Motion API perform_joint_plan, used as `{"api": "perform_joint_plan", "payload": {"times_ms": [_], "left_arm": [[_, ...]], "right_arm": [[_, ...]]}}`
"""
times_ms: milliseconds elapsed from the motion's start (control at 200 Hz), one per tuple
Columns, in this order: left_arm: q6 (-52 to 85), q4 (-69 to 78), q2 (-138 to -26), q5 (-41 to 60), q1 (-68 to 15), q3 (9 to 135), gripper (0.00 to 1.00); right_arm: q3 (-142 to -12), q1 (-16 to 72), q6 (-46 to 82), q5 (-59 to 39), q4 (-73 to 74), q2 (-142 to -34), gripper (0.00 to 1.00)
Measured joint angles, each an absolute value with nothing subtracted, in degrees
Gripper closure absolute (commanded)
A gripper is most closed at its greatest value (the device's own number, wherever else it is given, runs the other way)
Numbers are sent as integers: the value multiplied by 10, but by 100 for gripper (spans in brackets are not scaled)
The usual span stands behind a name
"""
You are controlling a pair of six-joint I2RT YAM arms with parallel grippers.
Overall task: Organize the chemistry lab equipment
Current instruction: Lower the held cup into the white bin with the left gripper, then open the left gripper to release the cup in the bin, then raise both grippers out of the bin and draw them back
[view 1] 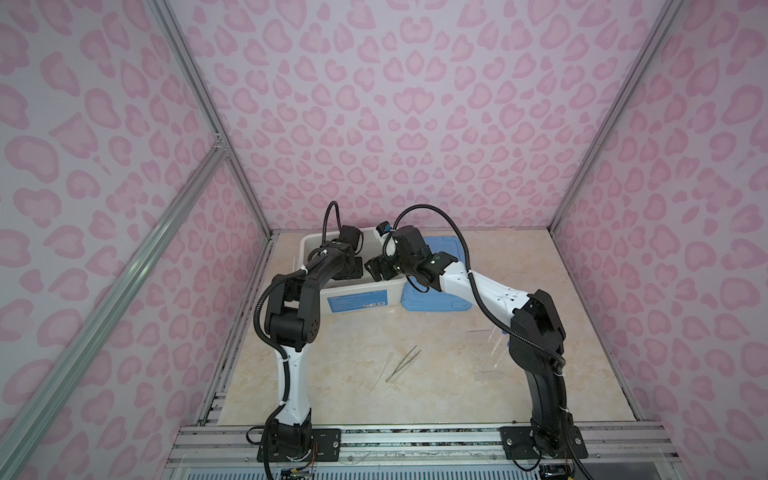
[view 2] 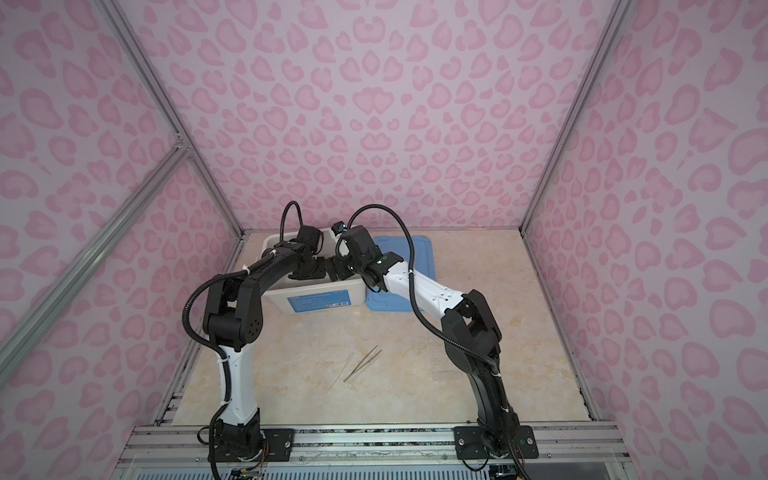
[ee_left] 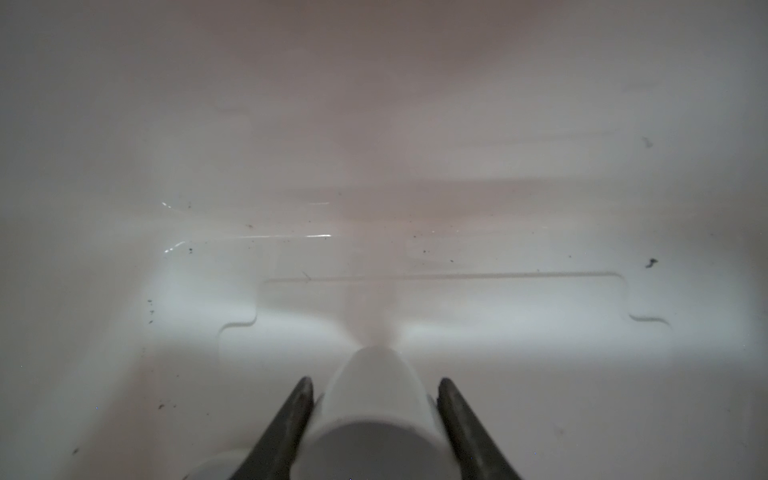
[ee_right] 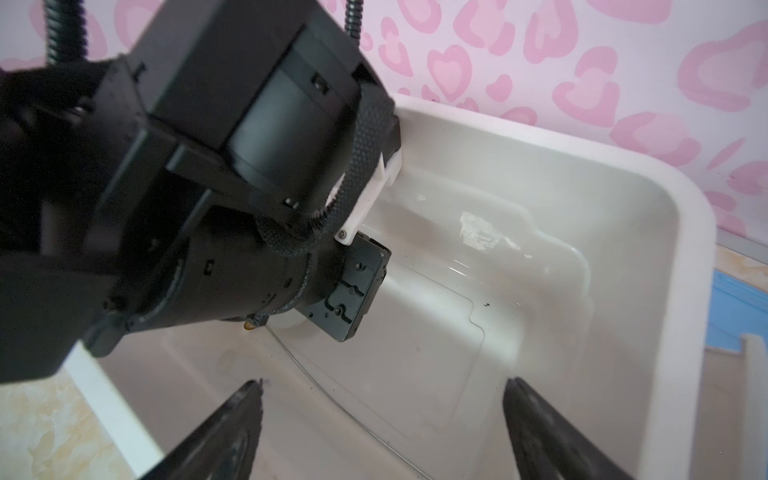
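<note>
At the back of the pale marbled tabletop [view 1: 436, 399] we see an open white plastic bin [view 1: 361, 291] with a blue label on its near wall. A blue lid [view 1: 432, 303] lies flat just beside it on the right. Both arms reach toward the bin from the near edge of the table. From the left wrist view we find the left gripper [ee_left: 374, 380] low inside the bin. Its dark fingers [ee_left: 291, 415] are partly open and pressed against either side of a small white round dish [ee_left: 374, 403], which they grip; we cannot tell whether the dish touches the bin floor. From the right wrist view we find the right gripper [ee_right: 384, 380] over the right side of the bin, its fingers spread wide with nothing between them. Below it a long thin rod [ee_right: 328, 397] lies on the bin floor, one end reaching under the left gripper's body. Out on the open tabletop, well apart from the bin, metal tweezers [view 1: 403, 363] lie flat at a slant in both top views. A faint clear dropper [view 1: 387, 360] lies just beside them on the left. Near the right arm's elbow we make out a clear rack [view 1: 486, 353], hard to see against the table. Blue-capped tubes [view 1: 508, 343] show at its right edge, mostly hidden by the arm; we cannot count them.
</note>
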State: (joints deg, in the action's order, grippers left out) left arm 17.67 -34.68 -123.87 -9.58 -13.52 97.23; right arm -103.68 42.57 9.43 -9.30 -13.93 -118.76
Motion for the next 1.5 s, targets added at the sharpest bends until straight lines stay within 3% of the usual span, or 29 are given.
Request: {"api": "perform_joint_plan", "payload": {"times_ms": [185,495,760,1135,1500], "left_arm": [[180,-346,-1241,-90,-136,965,46],[180,-346,-1241,-90,-136,962,43],[179,-353,-1237,-90,-136,965,19],[178,-360,-1090,-87,-143,960,0],[160,-396,-917,-37,-156,931,2]], "right_arm": [[-1037,426,95,-95,-139,-1188,9],[-1037,425,95,-99,-136,-1188,9],[-1037,425,95,-99,-136,-1177,8],[-1037,419,89,-99,-161,-1120,6],[-960,419,69,-102,-203,-993,2]]}}
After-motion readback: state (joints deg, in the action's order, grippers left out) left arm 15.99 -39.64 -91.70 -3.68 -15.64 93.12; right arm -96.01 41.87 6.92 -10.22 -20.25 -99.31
